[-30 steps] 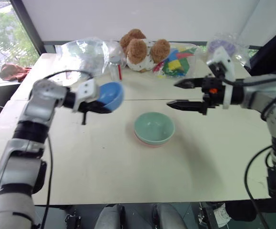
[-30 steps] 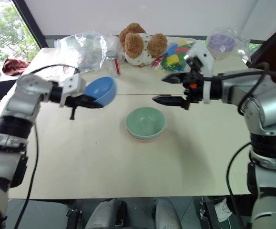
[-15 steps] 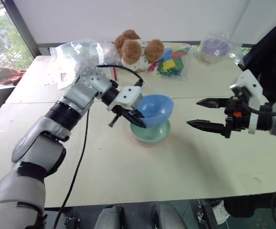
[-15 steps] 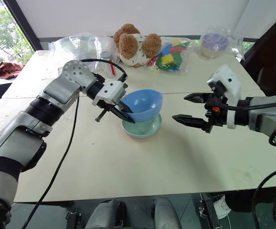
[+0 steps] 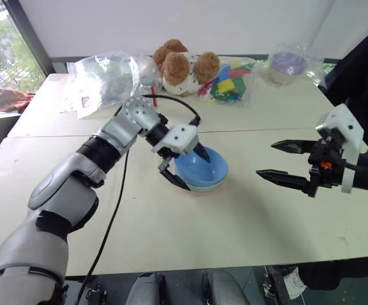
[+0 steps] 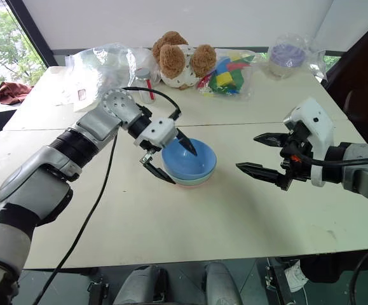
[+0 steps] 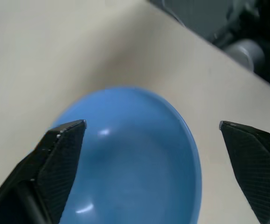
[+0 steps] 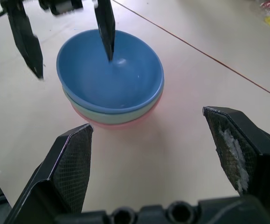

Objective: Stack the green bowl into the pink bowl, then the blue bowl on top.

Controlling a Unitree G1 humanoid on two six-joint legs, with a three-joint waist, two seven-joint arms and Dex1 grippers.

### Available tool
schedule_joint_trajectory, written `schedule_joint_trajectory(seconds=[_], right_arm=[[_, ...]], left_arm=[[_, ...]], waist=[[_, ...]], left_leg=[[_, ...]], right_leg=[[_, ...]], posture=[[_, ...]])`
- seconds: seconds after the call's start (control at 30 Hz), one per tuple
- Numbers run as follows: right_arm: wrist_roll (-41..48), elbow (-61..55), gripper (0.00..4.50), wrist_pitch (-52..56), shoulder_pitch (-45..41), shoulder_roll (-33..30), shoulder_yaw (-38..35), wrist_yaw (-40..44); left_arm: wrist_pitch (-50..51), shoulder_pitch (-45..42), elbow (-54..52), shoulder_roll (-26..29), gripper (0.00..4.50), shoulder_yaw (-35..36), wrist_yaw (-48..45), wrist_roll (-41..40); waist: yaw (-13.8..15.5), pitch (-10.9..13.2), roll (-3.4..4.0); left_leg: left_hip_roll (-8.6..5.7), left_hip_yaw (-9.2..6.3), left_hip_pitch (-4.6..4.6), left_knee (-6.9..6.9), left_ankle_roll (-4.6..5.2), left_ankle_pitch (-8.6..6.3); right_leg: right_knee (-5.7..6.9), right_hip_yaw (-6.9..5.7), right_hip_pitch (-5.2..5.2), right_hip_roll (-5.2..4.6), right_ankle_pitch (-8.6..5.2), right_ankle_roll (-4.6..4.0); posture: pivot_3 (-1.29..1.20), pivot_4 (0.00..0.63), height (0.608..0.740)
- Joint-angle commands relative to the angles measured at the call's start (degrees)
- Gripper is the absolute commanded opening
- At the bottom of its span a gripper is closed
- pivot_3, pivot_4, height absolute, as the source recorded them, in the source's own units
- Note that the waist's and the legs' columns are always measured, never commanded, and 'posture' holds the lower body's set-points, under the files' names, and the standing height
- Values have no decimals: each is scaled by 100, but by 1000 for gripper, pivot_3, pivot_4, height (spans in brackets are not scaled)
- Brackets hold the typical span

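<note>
The blue bowl (image 5: 204, 169) sits nested on top of the green bowl (image 8: 102, 116), which rests in the pink bowl (image 8: 128, 125), near the middle of the table (image 5: 171, 235). Only thin rims of the green and pink bowls show under the blue one. My left gripper (image 5: 196, 173) is open and straddles the blue bowl's near-left rim, one finger over the inside and the other outside, gripping nothing. My right gripper (image 5: 266, 159) hangs open and empty to the right of the stack, pointing at it from a short way off.
Along the table's far edge lie a crumpled clear plastic bag (image 5: 107, 73), a brown teddy bear (image 5: 184, 63), a bag of coloured blocks (image 5: 231, 79) and a wrapped lavender bowl (image 5: 287, 62). A reddish cloth (image 5: 9, 98) lies at the far left.
My left gripper carried the blue bowl rightward, set it down into the green bowl and opened, letting go. My right gripper drew back to the right, staying open.
</note>
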Motion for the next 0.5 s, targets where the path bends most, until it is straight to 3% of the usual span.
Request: schedule_joint_trajectory(seconds=[0.03, 0.2, 0.33, 0.5], right_arm=[[39, -38, 4113, -207, 53, -168, -123, 27], [-156, 282, 4113, -676, 115, -366, 265, 308], [-405, 678, 4113, -1140, -98, -463, 831, 578], [-723, 1101, 4113, -1654, -257, -513, 1346, 919]], left_arm=[[680, -245, -332, 316, 4478, 713, -19, -409], [2112, 445, -1460, 1408, 4478, 1811, 49, -698], [2877, 1783, -2624, 2117, 4478, 2600, 706, -752], [3544, 3161, -3732, 2420, 4478, 3400, 1456, -911]], waist=[[-8, 0, 0], [-45, -1, 3], [-7, -2, 4], [32, 0, -1]], left_leg=[[1, 0, 0, 0, 0, 0], [3, -1, 5, -5, 0, 0], [4, -5, 8, 0, -2, 1], [2, -6, 7, 4, -2, 1]], right_leg=[[0, 0, 0, 1, 0, 0], [0, 3, -1, 3, 0, 1], [3, 1, 5, 0, -1, 1], [0, -1, 9, -15, 0, 1]], posture=[[0, 150, 740], [0, 150, 740], [0, 150, 740], [0, 150, 740]])
